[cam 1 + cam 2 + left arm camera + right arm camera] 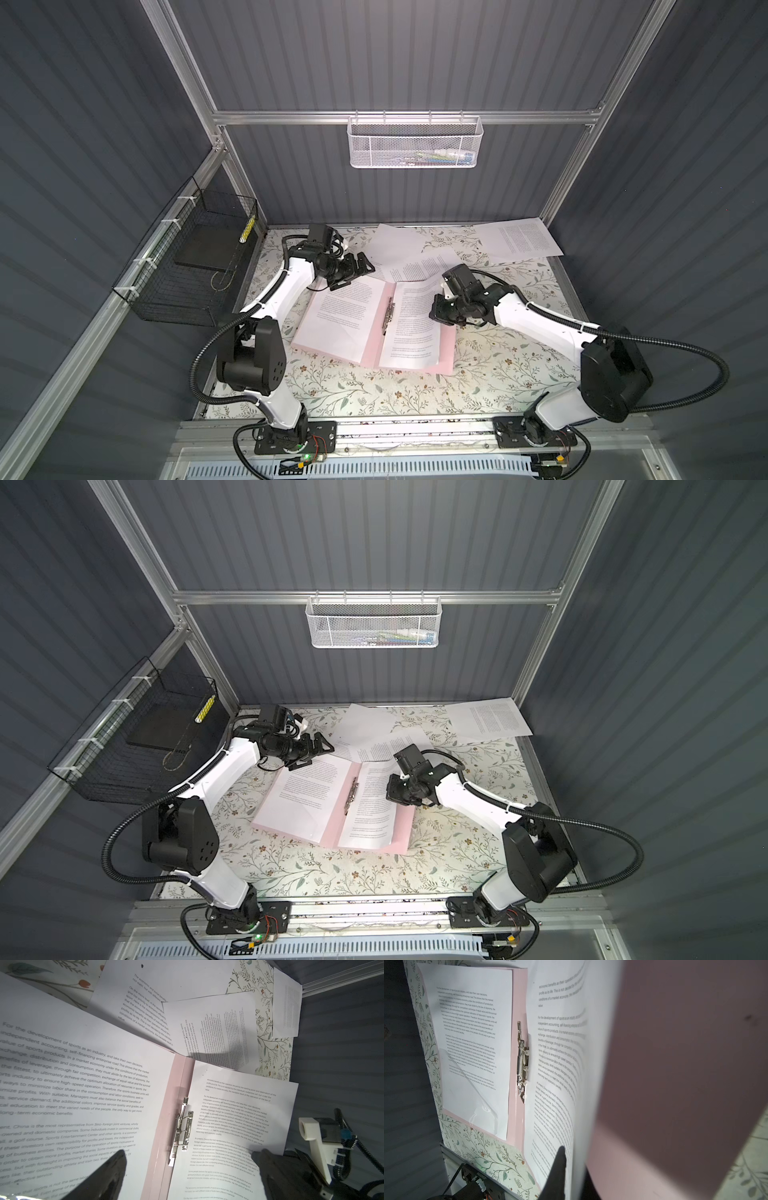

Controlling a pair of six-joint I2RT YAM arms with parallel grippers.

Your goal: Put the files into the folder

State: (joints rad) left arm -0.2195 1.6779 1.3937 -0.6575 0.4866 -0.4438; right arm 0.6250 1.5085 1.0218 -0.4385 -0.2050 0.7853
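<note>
- Right end effector (435,314) grasps the white printed paper sheet (411,332) at its right edge, one finger hidden behind it.
- Left end effector (357,272) is released.
- Pale pink rectangular folder (371,353) lies open.

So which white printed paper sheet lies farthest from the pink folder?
The white printed sheet in the far right corner, lying alone; two overlap just behind the pale pink folder, two lie inside it.

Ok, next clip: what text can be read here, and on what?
Left sheet in folder: "For the development of sports as an industry, and take their own decisions."
Right sheet in folder: "economic benefits as their operation"
Loose sheet behind folder: "On the micro level"
Overlapping sheet: print too small to read.
Corner sheet: print too small to read.
</note>
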